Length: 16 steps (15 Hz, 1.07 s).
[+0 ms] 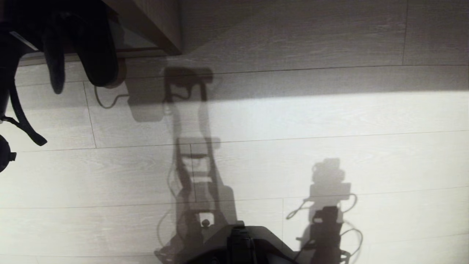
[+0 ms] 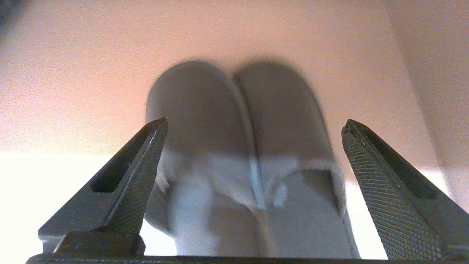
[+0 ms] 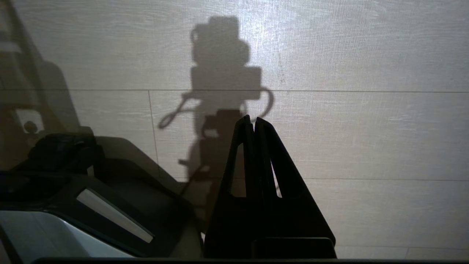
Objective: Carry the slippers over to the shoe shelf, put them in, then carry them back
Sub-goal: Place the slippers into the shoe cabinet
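The slippers lie side by side on a beige surface, rounded toes pointing away from the wrist camera and in shadow. My left gripper is open wide, one finger on each side of the pair and nothing clamped. In the head view my left gripper hangs dark at the top left, just in front of the shoe shelf, a beige wood panel with dark brown edging. The slippers themselves do not show in the head view. My right gripper is shut and empty, parked well above the floor.
Pale wood-plank floor spreads to the right, crossed by shadows of my arms. My dark base sits at the bottom centre. A wall rises beside the slippers in the left wrist view.
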Motion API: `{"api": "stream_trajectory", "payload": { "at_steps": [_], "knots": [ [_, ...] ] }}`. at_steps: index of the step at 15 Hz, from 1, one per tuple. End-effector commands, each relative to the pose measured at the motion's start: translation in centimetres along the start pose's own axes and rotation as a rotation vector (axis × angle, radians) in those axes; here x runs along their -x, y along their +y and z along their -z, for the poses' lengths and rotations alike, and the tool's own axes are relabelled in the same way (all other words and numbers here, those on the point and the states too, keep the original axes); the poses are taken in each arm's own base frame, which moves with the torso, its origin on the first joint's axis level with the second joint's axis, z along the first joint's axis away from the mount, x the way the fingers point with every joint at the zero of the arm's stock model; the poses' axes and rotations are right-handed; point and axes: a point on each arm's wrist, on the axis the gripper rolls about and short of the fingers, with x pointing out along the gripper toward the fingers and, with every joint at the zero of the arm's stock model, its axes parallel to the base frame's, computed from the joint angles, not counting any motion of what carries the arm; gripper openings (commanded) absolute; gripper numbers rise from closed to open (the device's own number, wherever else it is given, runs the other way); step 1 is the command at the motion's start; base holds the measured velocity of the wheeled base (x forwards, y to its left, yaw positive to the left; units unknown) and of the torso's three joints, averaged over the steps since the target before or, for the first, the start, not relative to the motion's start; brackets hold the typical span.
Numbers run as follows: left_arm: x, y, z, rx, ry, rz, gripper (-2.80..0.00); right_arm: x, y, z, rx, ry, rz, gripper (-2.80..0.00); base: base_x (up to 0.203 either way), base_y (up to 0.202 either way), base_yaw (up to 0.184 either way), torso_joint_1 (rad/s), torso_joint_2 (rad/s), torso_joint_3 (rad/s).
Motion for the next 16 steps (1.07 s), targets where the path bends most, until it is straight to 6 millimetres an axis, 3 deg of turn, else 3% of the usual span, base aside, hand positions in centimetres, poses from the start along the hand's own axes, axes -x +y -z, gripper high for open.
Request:
{"api": "stream_trajectory", "payload": {
  "at_steps": [1, 10, 16],
  "knots": [
    [0.4, 0.1, -0.9, -0.010, -0.021, -0.006, 0.00, 0.0, 0.0, 0.0, 0.000, -0.002, -0.002, -2.80, 0.000, 0.000, 0.000, 0.000, 0.00, 0.000],
    [0.4, 0.5, -1.9, -0.024, -0.033, -0.007, 0.00, 0.0, 0.0, 0.0, 0.001, -0.002, 0.000, -2.80, 0.000, 0.000, 0.000, 0.000, 0.00, 0.000],
    [0.5, 1.6, -3.2, -0.053, 0.106, -0.033, 0.00, 0.0, 0.0, 0.0, 0.000, -0.002, -0.001, -2.80, 0.000, 0.000, 0.000, 0.000, 0.00, 0.000]
  ]
}}
